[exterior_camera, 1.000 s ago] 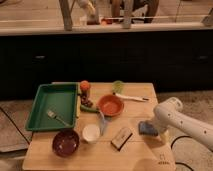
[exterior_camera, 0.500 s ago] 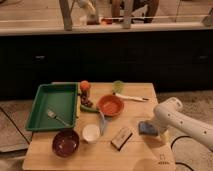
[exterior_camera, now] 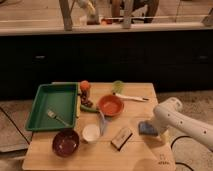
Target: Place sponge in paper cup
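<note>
The blue sponge [exterior_camera: 146, 128] lies flat on the wooden table [exterior_camera: 100, 159], toward its right edge. My white arm comes in from the lower right, and its gripper [exterior_camera: 153, 131] sits low, right at the sponge's right side, open; the arm's end covers most of it. The white paper cup [exterior_camera: 91, 133] stands upright near the front middle of the table, well to the left of the sponge and gripper.
A black-and-pale block [exterior_camera: 121, 137] lies between cup and sponge. A maroon bowl [exterior_camera: 66, 142] sits left of the cup, an orange bowl [exterior_camera: 110, 105] behind it. A green tray [exterior_camera: 54, 86] with a fork fills the left side. A counter runs behind.
</note>
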`<control>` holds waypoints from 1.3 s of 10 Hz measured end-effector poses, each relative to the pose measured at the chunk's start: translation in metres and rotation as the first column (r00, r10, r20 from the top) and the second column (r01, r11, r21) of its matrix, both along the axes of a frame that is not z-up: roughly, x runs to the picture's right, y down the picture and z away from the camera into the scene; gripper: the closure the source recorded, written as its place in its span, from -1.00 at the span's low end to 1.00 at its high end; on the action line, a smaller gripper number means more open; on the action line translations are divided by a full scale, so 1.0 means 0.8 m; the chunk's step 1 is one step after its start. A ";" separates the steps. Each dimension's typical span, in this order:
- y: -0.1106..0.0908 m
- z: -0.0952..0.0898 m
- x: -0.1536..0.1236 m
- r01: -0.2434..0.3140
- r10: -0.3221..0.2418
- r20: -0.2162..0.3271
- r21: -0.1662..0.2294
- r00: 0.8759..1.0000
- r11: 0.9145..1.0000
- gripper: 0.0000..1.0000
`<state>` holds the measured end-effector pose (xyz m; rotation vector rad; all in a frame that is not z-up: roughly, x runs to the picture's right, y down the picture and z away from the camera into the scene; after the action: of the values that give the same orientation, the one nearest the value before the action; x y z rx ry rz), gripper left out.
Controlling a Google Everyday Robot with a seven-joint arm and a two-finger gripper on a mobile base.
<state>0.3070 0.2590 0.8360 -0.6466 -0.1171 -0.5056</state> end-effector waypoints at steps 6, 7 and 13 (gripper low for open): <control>0.002 0.001 0.000 0.005 -0.005 -0.003 0.001 1.000 1.000 -0.60; 0.001 0.001 0.000 0.007 -0.007 -0.003 0.002 1.000 1.000 -0.60; 0.002 0.000 -0.001 0.013 -0.013 -0.003 0.001 1.000 1.000 -0.55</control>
<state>0.3060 0.2602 0.8359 -0.6477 -0.1095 -0.5176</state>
